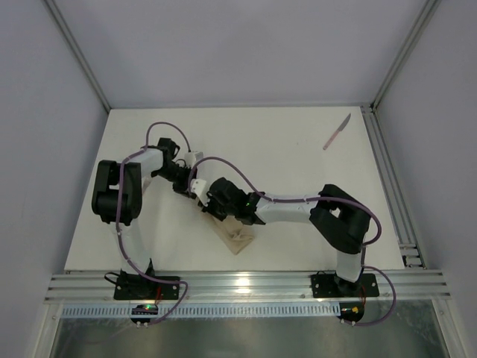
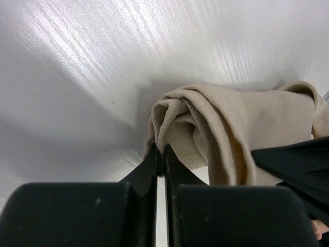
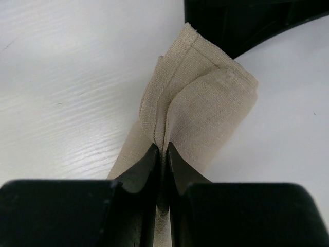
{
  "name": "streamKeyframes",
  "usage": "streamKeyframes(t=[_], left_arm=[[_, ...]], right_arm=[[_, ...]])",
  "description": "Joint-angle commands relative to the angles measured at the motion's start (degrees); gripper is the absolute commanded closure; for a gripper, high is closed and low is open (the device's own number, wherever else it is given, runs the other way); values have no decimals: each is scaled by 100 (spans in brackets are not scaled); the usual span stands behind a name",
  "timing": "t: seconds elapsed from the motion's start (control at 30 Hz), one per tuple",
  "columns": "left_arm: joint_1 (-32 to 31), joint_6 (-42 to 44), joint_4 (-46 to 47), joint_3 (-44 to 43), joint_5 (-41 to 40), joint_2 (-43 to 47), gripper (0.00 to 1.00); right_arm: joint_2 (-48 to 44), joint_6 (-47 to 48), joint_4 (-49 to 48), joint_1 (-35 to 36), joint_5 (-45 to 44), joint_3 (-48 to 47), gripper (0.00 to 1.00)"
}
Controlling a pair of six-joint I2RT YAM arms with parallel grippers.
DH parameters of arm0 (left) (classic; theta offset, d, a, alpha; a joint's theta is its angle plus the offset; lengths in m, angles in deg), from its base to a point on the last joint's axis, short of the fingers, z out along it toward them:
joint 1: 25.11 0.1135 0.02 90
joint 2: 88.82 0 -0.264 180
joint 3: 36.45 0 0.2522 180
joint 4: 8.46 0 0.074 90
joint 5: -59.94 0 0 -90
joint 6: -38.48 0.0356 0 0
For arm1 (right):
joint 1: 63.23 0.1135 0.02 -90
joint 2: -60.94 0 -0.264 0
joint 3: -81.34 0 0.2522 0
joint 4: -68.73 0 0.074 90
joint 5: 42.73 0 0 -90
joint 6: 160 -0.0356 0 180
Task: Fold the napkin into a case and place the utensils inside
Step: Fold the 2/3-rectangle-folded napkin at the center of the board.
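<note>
Slippage is my risk: left fingers (image 2: 148,172) and right fingers (image 3: 145,167) each clamp tight on a bunched fold of the napkin (image 1: 237,236) mid-table, so any slack or opposing tug could spill the folds, with the knife (image 1: 337,132) lying well apart.

Plain beige napkin (image 2: 231,123), no pattern, fine weave. White surface (image 1: 283,142) with faint streaky grain. The knife (image 1: 337,132) has a pinkish handle and grey blade. Both left arm (image 1: 119,194) and right arm (image 1: 343,220) black with white links; purple cables (image 1: 160,124). Pale grey-lilac walls (image 1: 45,149).
</note>
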Motion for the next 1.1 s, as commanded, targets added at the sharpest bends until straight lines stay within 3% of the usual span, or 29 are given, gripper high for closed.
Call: streamKeyframes(t=[0.0,0.23,0.47,0.57,0.73,0.87,1.07], left_arm=[[-51,0,225,-49,-33,-63,100],[-51,9,190,-58,-15,-19,100],[36,0,233,-102,-182,350,72],[195,18,181,-260,-217,526,66],[371,132,-82,-471,-270,955,59],[231,132,-162,-243,-225,1229,50],[-227,299,-233,-155,-472,765,48]], right_arm=[[114,-132,-98,81,550,-285,86],[466,-510,-55,11,560,-391,82],[668,-686,-2,-174,621,-417,81],[607,-721,-72,-200,647,-347,78],[519,-844,-178,-305,735,-259,76],[396,-871,-230,-306,788,-215,69],[282,-827,-248,-314,814,-224,63]])
